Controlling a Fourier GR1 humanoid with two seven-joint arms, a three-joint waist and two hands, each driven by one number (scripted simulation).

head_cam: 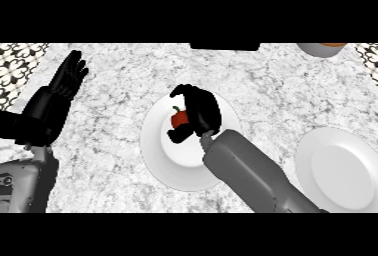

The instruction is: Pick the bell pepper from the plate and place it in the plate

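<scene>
A small red bell pepper with a green stem sits on a white plate at the middle of the marble counter. My right hand is over that plate, its fingers curled round the pepper's far and right sides and its thumb below it. Part of the pepper is hidden by the hand. A second white plate lies at the right edge with nothing on it. My left hand rests open at the far left, fingers up.
A bowl with an orange rim shows at the top right edge. A dark object sits at the counter's far edge, top centre. Patterned floor tiles flank the counter at both top corners.
</scene>
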